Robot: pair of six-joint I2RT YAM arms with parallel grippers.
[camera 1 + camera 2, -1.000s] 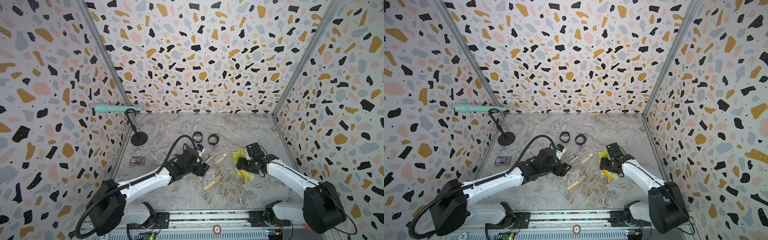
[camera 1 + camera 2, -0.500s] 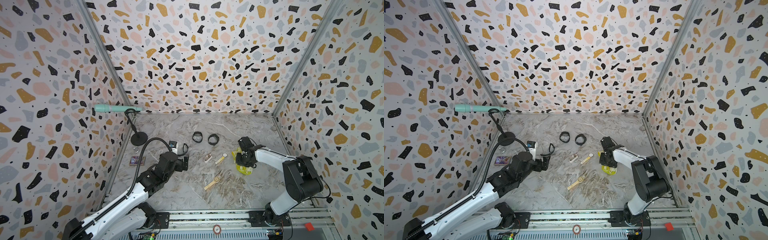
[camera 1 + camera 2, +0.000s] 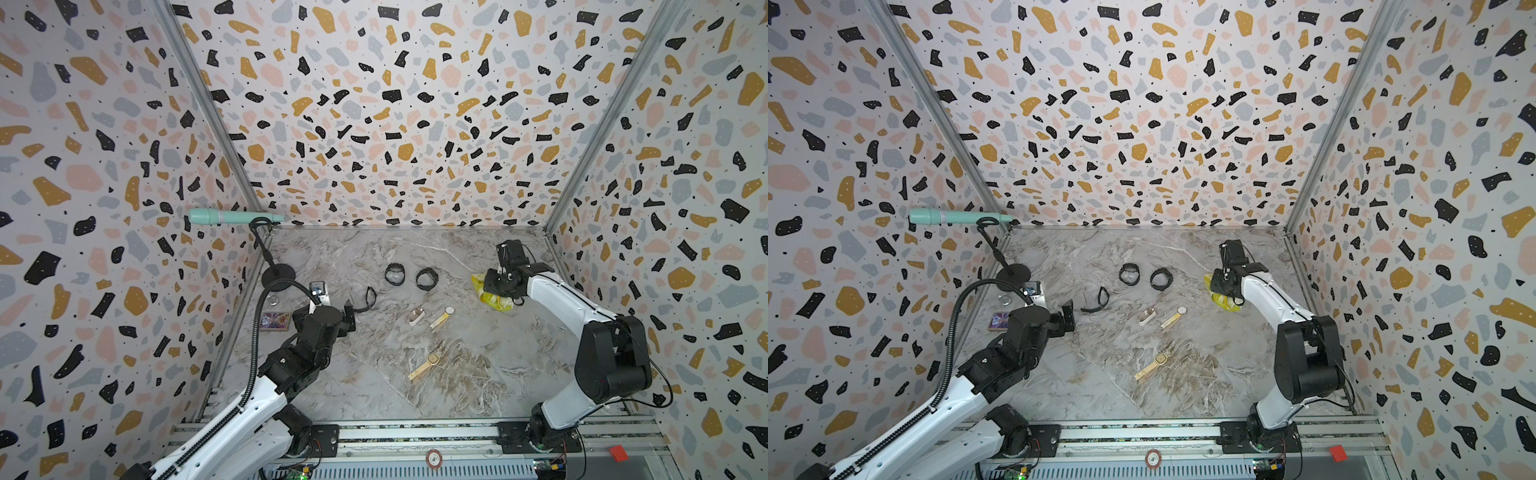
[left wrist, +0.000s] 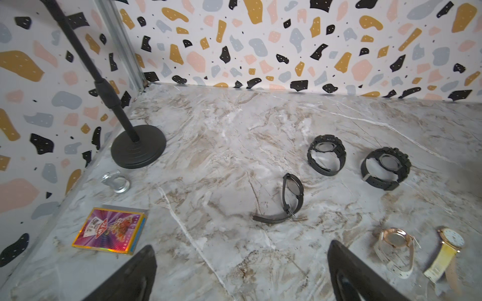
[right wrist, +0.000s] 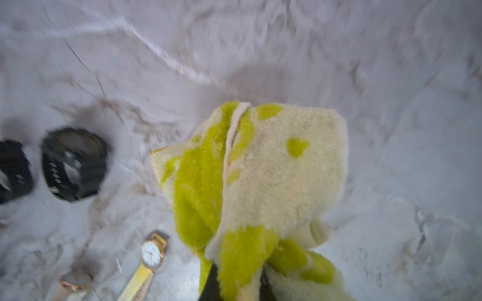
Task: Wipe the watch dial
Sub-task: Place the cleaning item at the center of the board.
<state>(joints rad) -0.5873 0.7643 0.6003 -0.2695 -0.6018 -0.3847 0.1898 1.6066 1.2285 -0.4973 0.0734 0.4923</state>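
Right wrist: cloth (image 5: 260,169) inside end effector (image 5: 237,286)

Left claw (image 4: 242,247) withdrawn, right claw (image 5: 236,281) now gripping cloth (image 5: 273,169)

signs | round rail sticker (image 3: 1153,458): looks like "5" | card box (image 4: 109,230): print illegible

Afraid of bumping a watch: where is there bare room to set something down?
Bare marble: behind the chunky black watches to the back wall, and between the gold watch and the front rail. Crowded: the middle watches, and beside the stand base, ring and card box.
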